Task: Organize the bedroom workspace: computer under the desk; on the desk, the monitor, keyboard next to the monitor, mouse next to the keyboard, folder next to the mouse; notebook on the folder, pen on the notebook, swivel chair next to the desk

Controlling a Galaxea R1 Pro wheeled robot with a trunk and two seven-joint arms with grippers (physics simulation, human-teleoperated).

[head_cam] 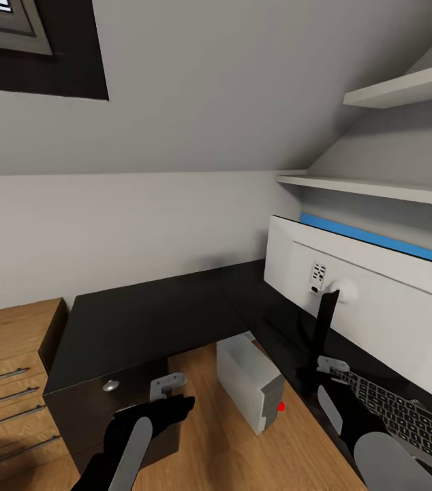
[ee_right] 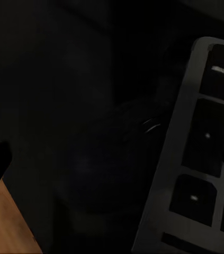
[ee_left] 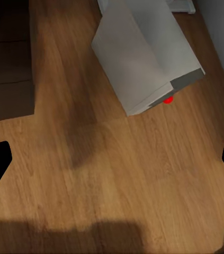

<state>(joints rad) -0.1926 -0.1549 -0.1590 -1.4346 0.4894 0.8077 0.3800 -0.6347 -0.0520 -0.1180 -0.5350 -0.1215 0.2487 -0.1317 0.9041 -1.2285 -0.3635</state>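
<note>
Progress as I read it: monitor [head_cam: 379,300] is up on the desk [head_cam: 148,320], back side toward me, stand planted on the black top. Keyboard [head_cam: 407,416] lies on the desk just beside the monitor's stand, so that step looks done. Computer [head_cam: 250,382] sits on the floor [head_cam: 195,470] at the desk's inner corner, part tucked under the top, red light facing out; prob ok, maybe needs a nudge further in. In the right wrist cam I see a dark rounded lump next to the keyboard's edge, poss the mouse [ee_right: 135,132], too dark to be sure. Folder, notebook, pen, chair: left to do, judging by these views.

Left gripper [head_cam: 168,389] hangs over the floor near the drawer unit [head_cam: 100,409], fingers spread wide, nothing held. Right gripper [head_cam: 332,368] hovers over the desk by the keyboard's end; I can't tell how open it is, no object in it that I can make out.

Around: wood dresser [head_cam: 11,382] at left, wall shelves [head_cam: 379,187] above, skylight [head_cam: 32,41]. The monitor's stand crowds the right arm's reach.
</note>
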